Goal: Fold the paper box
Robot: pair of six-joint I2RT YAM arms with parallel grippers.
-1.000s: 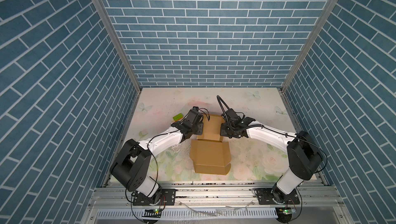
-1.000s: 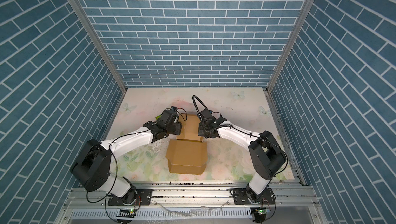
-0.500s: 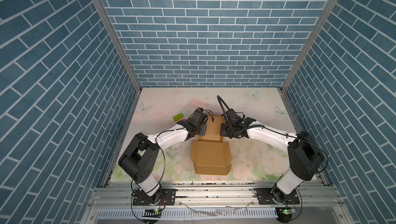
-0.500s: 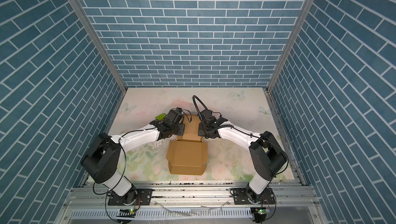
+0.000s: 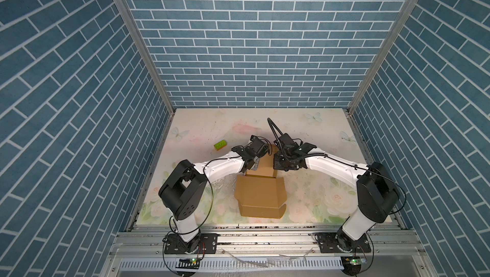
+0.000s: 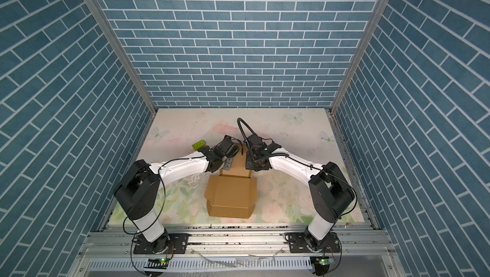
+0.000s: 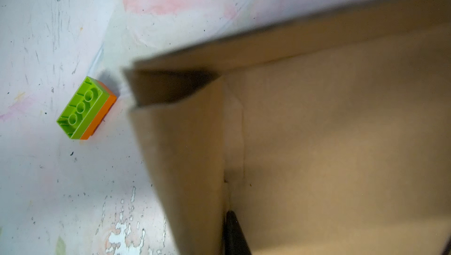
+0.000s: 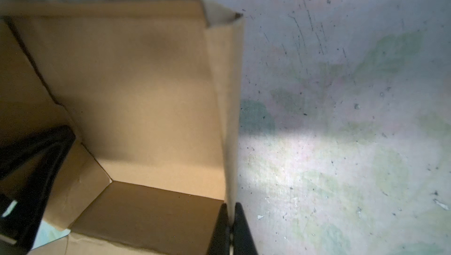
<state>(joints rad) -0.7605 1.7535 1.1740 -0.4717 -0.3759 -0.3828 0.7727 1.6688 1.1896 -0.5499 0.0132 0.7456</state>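
**Both grippers taking hold of opposite walls of the paper box**

*Top views.* In both top views the paper box (image 5: 261,196) is lying at the middle of the table (image 5: 318,130), its larger folded part reaching toward the front edge. The left gripper (image 5: 255,165), standing just off the cardboard a second ago, is now meeting the left wall of the box's far part. The right gripper (image 5: 275,165) is keeping its place on the right wall. A green toy brick (image 5: 220,145) is lying apart, toward the left edge. With both walls held, raising and squaring them is probably the step in hand.

*Left wrist view.* One finger (image 7: 234,234) is pressing flat against the wall's inner face. Its partner is hidden behind the cardboard, so the gripper appears pressed together on that wall.

*Right wrist view.* The right gripper (image 8: 230,217) is pinching the edge of the upright right wall.

*Setting.* The table is showing a pale, scuffed floral print with butterflies, and blue brick-patterned walls are enclosing it on three sides.
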